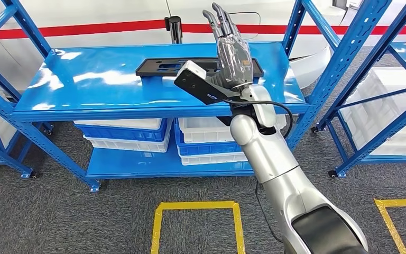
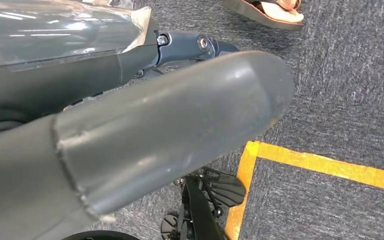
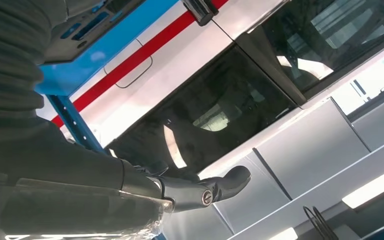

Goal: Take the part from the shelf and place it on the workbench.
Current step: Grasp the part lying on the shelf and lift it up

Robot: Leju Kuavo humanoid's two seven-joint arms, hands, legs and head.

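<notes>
Blue steel shelf rack (image 1: 111, 90) stands ahead of the raised right hand, glossy top deck at about wrist level in the head view; a second blue rack (image 1: 380, 69) stands off to the hand's right

Grey carpet floor (image 1: 58, 211) below, with yellow tape outlines (image 1: 195, 207) marked on it near the arm's base

White and blue plastic bins (image 1: 211, 140) stacked on the lower shelf, beneath and left of the forearm

Right arm (image 1: 280, 169) — silver, reaching up and forward from the lower right, a black cable looping beside the wrist

The part (image 1: 187, 65) — a long flat black plate with cut-outs — lies flat on the top deck, just behind the right hand and extending out to its left; the hand overlaps its right end in the head view, and whether they touch cannot be told

Right hand (image 1: 231, 50) upright, fingers straight and extended upward, close together, holding nothing; back of the hand under clear film

Left hand (image 2: 130, 135) hangs over the carpet, thick grey thumb across the wrist view; its fingers are mostly hidden, so its grip state cannot be told

A person's sandalled foot (image 2: 267, 11) on the carpet, well beyond that hand
</notes>
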